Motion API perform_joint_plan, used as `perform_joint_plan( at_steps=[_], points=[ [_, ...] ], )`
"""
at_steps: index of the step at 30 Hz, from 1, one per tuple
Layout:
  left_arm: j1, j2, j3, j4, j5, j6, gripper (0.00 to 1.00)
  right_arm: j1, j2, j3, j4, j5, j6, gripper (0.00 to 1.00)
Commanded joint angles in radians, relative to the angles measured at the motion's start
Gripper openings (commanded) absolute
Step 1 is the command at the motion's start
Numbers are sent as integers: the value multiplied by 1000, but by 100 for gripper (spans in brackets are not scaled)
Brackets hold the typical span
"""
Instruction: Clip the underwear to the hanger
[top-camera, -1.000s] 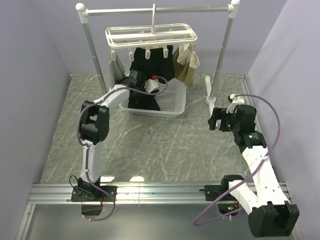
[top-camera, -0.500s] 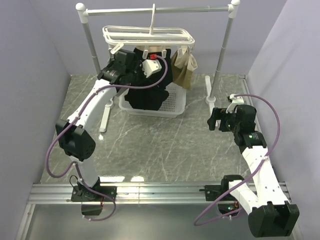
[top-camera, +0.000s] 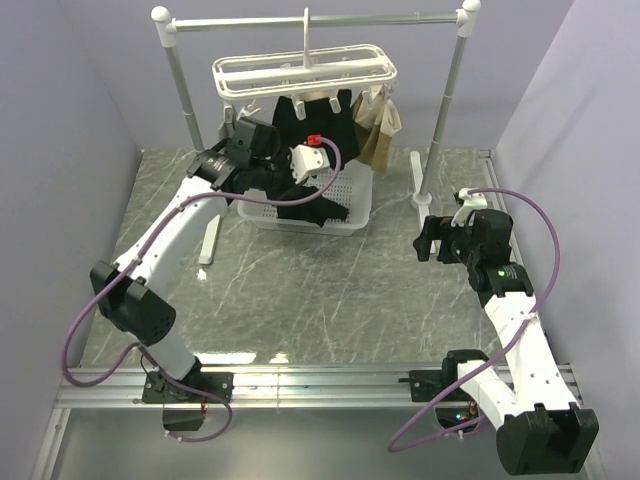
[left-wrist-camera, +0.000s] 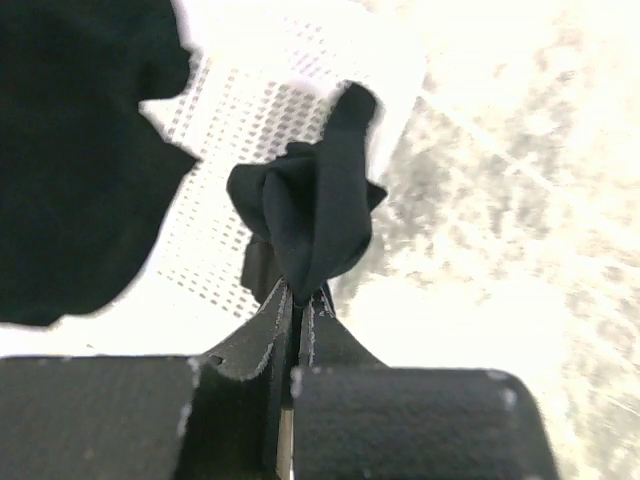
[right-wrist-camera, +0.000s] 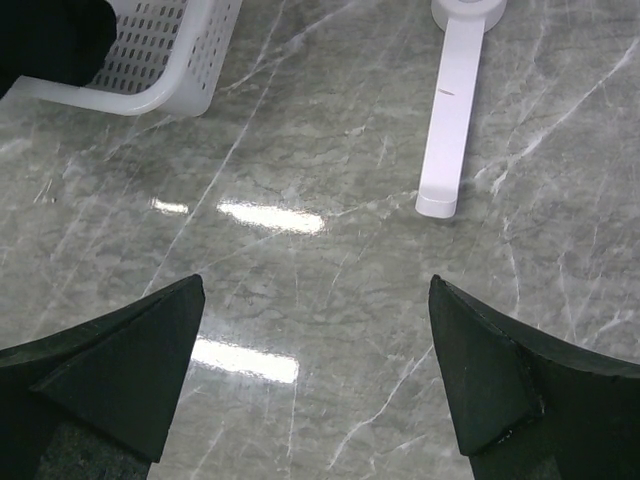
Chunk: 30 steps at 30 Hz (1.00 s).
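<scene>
The left end effector (left-wrist-camera: 300, 295) is pinched shut on a fold of the black soft boxer-style underwear (left-wrist-camera: 312, 215), above the white plastic basket full of holes (left-wrist-camera: 250, 120). The rest of the cloth hangs down below the white plastic hanger with little pegs (top-camera: 305, 70). It is not clipped yet. The right end effector (right-wrist-camera: 316, 300) is wide apart over the grey marble desk (right-wrist-camera: 330, 190).

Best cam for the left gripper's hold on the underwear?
Left wrist: left gripper pinching an underwear fold, close up. Top external shows underwear, pinch unclear; right wrist, only a black corner.
</scene>
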<state>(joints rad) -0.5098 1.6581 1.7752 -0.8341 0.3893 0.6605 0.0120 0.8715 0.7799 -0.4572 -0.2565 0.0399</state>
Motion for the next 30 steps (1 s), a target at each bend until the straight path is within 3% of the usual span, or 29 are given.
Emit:
perform_joint_plan(
  at_steps=[1, 10, 16, 22, 30],
  points=[
    [-15, -124, -3, 1, 111, -15, 0, -6, -19, 36, 34, -15, -5, 100],
    [-44, -279, -11, 27, 158, -58, 0, -6, -11, 47, 28, -30, -5, 100],
    [-68, -300, 46, -111, 267, -32, 0, -6, -8, 45, 23, -44, -8, 100],
    [-196, -322, -137, -198, 198, 71, 0, -7, 6, 47, 9, -115, -31, 100],
    [-408, -213, -344, -47, 67, 27, 7, -7, 23, 53, -35, -213, -101, 96]
  ],
)
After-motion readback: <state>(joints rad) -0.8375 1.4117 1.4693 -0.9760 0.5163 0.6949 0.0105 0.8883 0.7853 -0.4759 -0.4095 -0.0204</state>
